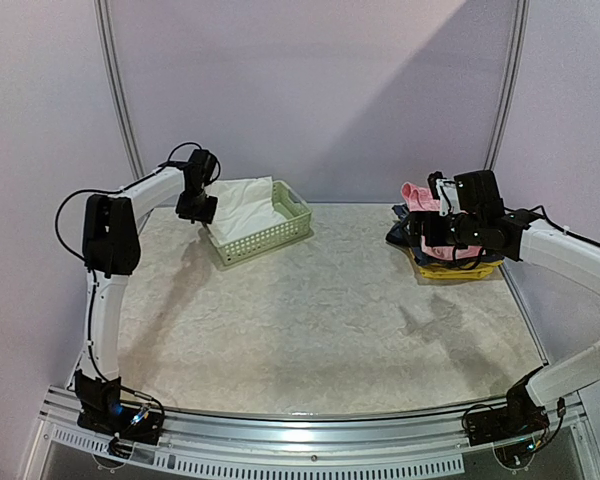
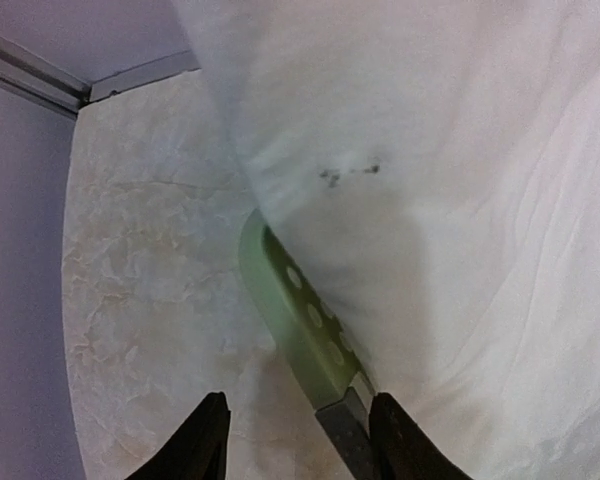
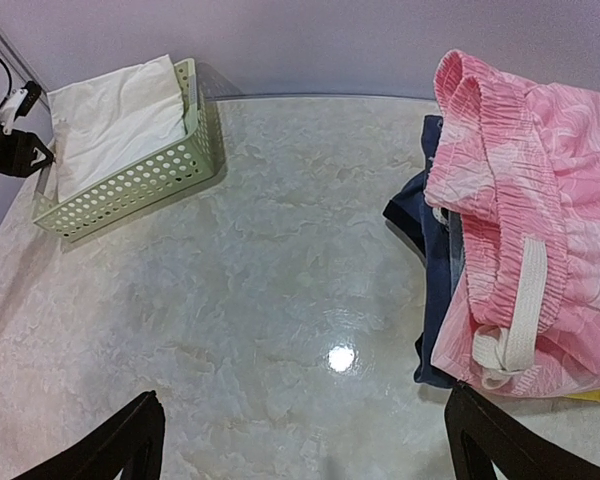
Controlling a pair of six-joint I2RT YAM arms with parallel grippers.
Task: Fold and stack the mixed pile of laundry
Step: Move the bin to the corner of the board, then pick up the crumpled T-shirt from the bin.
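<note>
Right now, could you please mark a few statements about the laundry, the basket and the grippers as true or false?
1. The white cloth lies in the basket. True.
2. The pink piece is in the basket too. False: it lies on the blue clothes at the right.
3. The right gripper is open and holds nothing. True.
4. The basket lies tipped on its side. False: it stands upright on the table.
5. The left gripper hangs over the pink piece. False: it is at the basket's edge, beside the white cloth.
</note>
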